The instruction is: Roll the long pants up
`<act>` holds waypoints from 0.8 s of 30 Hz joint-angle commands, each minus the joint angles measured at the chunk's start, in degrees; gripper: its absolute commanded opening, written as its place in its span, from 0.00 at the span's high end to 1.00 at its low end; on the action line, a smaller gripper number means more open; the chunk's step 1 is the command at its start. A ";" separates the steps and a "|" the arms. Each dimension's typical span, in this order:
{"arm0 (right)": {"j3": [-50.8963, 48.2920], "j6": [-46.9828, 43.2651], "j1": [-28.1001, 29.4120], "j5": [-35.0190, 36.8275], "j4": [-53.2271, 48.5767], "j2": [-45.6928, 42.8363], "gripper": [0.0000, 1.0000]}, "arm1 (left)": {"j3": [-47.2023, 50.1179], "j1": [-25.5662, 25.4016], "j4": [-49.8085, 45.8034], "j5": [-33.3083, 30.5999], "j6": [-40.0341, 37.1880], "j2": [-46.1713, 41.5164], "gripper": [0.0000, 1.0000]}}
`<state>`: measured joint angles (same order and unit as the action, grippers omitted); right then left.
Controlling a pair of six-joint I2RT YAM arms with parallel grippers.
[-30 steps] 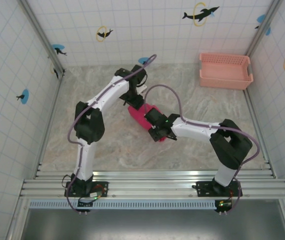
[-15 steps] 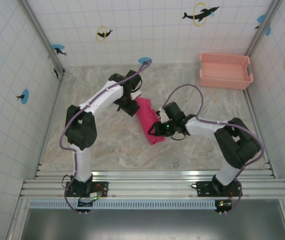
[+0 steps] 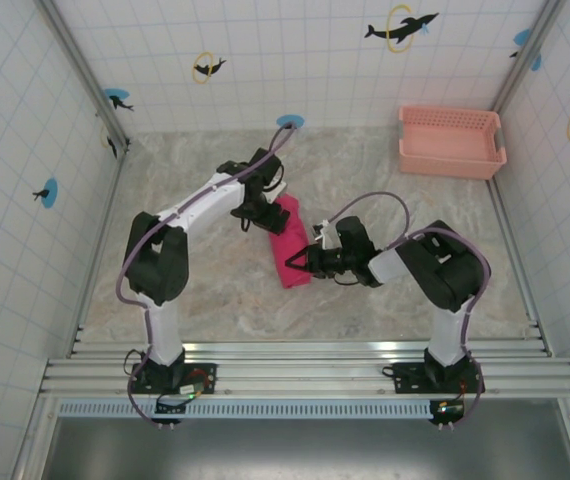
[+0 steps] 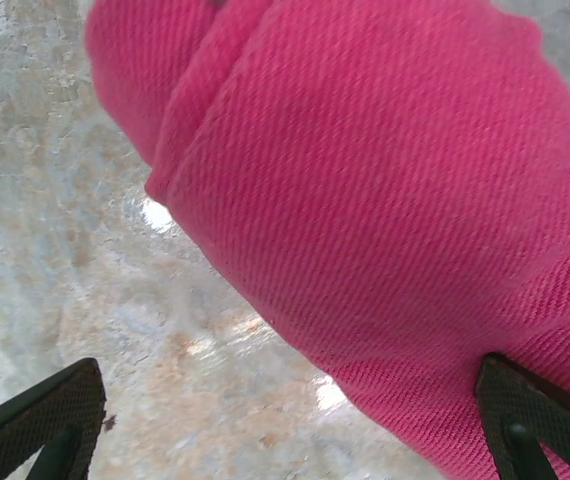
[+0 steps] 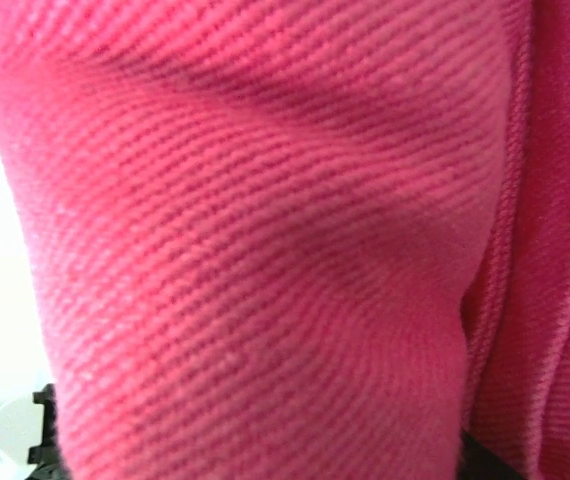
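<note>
The long pants lie as a short, thick magenta roll in the middle of the marble table. My left gripper sits at the roll's far end. In the left wrist view it is open, its two black fingertips far apart. The cloth bulges in front and touches the right fingertip. My right gripper meets the roll's near right end. In the right wrist view it is pushed into the cloth, with dark finger edges just showing wide apart at the bottom corners.
A salmon-pink slotted basket stands at the back right corner. Tiled walls close the table on three sides. Bare marble lies to the left of the roll and in front of it.
The roll is in about the same place but looks more compact. My right arm has folded back, its gripper swinging left onto the roll's near end. My left gripper is still at the far end.
</note>
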<state>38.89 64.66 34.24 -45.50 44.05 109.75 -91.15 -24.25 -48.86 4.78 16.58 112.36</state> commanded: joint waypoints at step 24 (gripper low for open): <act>0.33 9.78 0.22 -2.85 13.17 15.31 0.59 | 26.33 0.92 71.02 54.65 42.69 16.90 0.02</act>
<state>38.70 74.32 32.99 -47.33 66.70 120.20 -71.13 -19.00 7.60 52.05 48.12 121.49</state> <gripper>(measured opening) 0.408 0.975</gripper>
